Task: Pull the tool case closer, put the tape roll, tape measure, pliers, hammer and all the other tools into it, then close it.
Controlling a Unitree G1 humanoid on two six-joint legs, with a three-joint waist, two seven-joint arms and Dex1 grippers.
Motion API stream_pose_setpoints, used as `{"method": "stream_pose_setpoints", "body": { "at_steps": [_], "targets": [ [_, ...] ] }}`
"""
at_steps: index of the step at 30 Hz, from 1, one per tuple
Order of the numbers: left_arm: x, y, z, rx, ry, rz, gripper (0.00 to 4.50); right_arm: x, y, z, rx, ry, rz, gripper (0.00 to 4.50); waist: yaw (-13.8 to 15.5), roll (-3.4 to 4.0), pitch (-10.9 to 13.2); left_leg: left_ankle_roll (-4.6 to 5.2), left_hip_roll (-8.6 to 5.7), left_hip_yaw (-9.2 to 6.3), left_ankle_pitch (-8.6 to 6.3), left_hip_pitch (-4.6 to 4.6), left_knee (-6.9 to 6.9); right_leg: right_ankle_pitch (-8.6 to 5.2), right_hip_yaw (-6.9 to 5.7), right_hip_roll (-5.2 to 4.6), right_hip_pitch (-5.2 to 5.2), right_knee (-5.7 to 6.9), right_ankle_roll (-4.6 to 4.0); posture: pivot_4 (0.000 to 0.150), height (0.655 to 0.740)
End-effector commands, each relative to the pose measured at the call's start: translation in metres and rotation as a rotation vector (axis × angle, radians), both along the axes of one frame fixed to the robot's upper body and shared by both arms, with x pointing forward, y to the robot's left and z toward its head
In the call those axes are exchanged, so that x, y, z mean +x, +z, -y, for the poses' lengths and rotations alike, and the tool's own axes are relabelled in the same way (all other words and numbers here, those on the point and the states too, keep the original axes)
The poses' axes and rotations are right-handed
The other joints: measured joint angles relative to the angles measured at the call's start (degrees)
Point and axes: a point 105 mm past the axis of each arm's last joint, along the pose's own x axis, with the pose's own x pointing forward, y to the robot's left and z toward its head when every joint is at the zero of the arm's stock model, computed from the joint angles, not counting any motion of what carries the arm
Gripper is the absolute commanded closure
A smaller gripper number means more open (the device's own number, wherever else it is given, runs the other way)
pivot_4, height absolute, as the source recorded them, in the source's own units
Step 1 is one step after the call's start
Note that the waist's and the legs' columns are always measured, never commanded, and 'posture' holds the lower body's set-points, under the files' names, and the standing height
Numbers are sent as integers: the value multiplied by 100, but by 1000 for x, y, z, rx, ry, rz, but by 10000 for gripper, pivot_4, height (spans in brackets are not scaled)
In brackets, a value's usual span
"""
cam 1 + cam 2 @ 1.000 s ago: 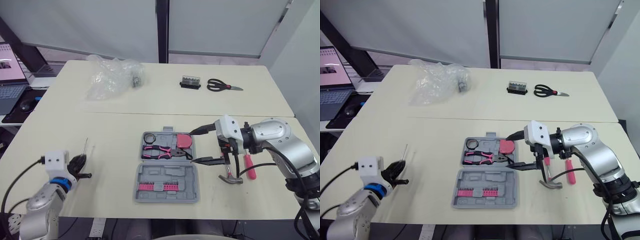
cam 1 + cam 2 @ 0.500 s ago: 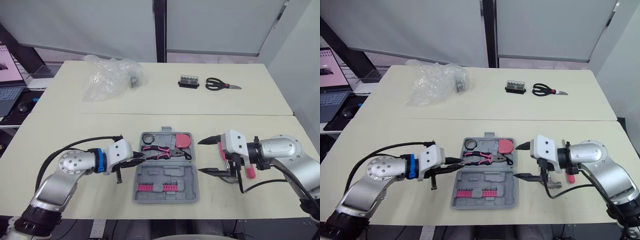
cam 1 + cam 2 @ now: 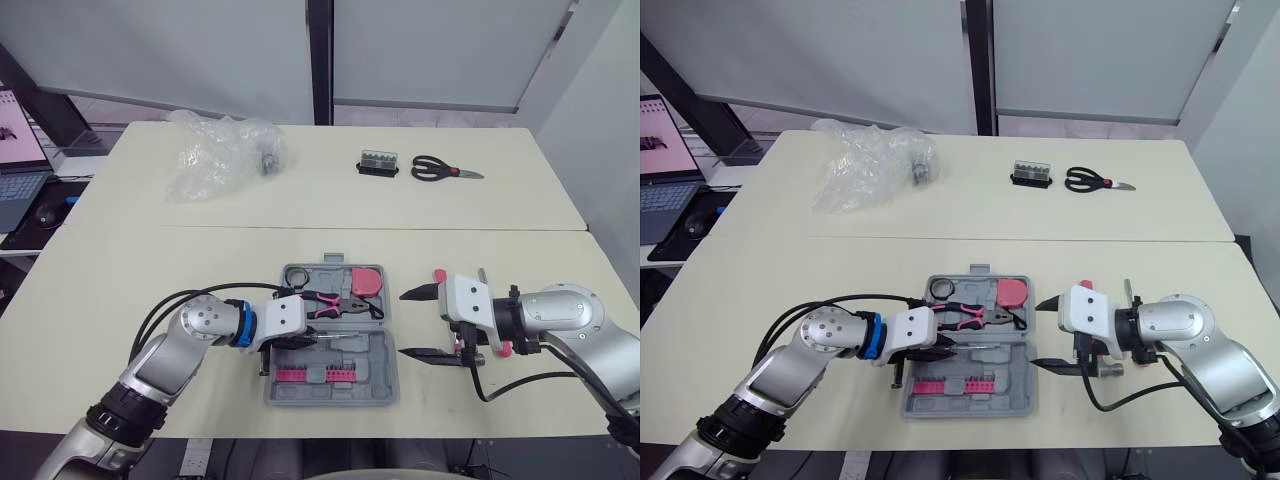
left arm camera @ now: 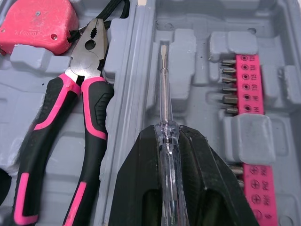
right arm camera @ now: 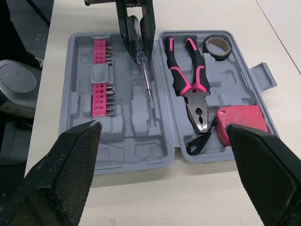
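The grey tool case lies open before me, with pink-handled pliers, a pink tape measure and a black tape roll in its far half. My left gripper is shut on a clear-handled screwdriver. It holds the handle, with the shaft along a groove in the near half, beside the pink bit strips. My right gripper stands open just right of the case with nothing between its fingers. The hammer lies on the table behind it, mostly hidden.
Black scissors and a small black bit box lie at the back right. A crumpled clear plastic bag sits at the back left. A laptop stands off the left edge on a side desk.
My left arm has swung in from the table's left front to the case, carrying the screwdriver. My right gripper has drawn back from the case's right edge, still open.
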Motion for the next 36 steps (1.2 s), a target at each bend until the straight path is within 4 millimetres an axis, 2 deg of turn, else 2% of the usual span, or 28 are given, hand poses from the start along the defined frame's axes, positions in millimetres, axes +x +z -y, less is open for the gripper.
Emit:
{"method": "stream_pose_setpoints", "body": {
  "at_steps": [1, 18, 31, 33, 36],
  "targets": [
    [3, 2, 6, -8, -2, 25, 42685, -2, 5, -1, -9, 8, 27, 0, 1, 0, 0, 0, 0, 0, 0, 0, 0, 0, 0, 0, 0, 0, 0, 1500, 7400],
    [10, -5, 12, 16, -44, 31, 42685, -2, 2, -2, -11, 13, 24, 0, 8, 0, 0, 0, -2, -2, 0, 1, 13, 0, 0, 0, 1, 14, 0, 1500, 7400],
    [9, -1, 17, -4, -38, 19, 42685, -1, 3, -3, -10, 10, 28, 0, 7, 0, 0, 0, -2, -3, 0, 1, 14, 0, -1, 0, 0, 18, 0, 1500, 7400],
    [11, 5, 18, -17, -34, 28, 35309, -1, 3, -3, -9, 10, 28, 0, 7, 0, 0, 0, -2, -3, 0, 1, 14, 0, -1, 0, 0, 19, 0, 1500, 7400],
    [11, 16, 21, -37, -36, 55, 26674, -2, 3, -3, -9, 10, 27, 0, 8, 0, 0, 0, -2, -4, 0, 1, 15, 0, -1, 0, 0, 21, 0, 1500, 7400]
  ]
}}
